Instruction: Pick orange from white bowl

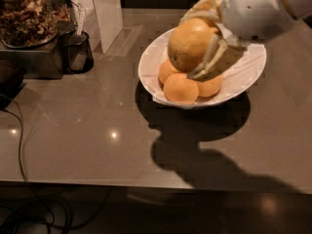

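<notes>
My gripper (197,43) is shut on the orange (190,43), a large round yellow-orange fruit, and holds it lifted above the white bowl (156,57). One pale finger (209,57) runs down the orange's right side, another curves over its top. Three smaller oranges (181,88) lie in the bowl on crinkled white paper, below the lifted one. The white arm comes in from the upper right and hides part of the bowl's far rim.
The bowl sits on a brown countertop (97,130). A dark cup (77,52) and a container of dried food (29,13) stand at the back left, next to a white upright box (107,13). A black cable (19,145) runs over the left front edge.
</notes>
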`<state>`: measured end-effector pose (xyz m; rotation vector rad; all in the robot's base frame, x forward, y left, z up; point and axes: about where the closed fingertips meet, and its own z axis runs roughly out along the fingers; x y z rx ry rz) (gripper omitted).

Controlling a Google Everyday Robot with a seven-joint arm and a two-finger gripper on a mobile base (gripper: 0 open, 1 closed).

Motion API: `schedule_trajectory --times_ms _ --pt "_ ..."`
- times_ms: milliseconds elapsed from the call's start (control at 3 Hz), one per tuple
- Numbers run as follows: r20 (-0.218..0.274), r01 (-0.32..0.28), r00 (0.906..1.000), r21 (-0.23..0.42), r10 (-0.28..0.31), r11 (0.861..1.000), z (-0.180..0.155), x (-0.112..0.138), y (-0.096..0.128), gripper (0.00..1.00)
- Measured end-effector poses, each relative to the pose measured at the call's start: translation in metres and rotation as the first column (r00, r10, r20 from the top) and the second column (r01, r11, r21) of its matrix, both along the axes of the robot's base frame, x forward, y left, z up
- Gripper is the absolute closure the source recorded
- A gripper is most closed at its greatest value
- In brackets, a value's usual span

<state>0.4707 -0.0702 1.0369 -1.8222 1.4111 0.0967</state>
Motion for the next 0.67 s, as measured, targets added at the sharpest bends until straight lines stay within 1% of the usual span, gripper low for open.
schedule_trajectory --times_ms 333,667 --pt "0.096 0.028 0.9949 0.035 -0.031 0.999 0.0129 -0.0441 -0.0071 1.0" --pt "0.109 0.035 0.9933 0.044 -0.04 0.998 0.0178 -0.0522 -0.0114 1.0"
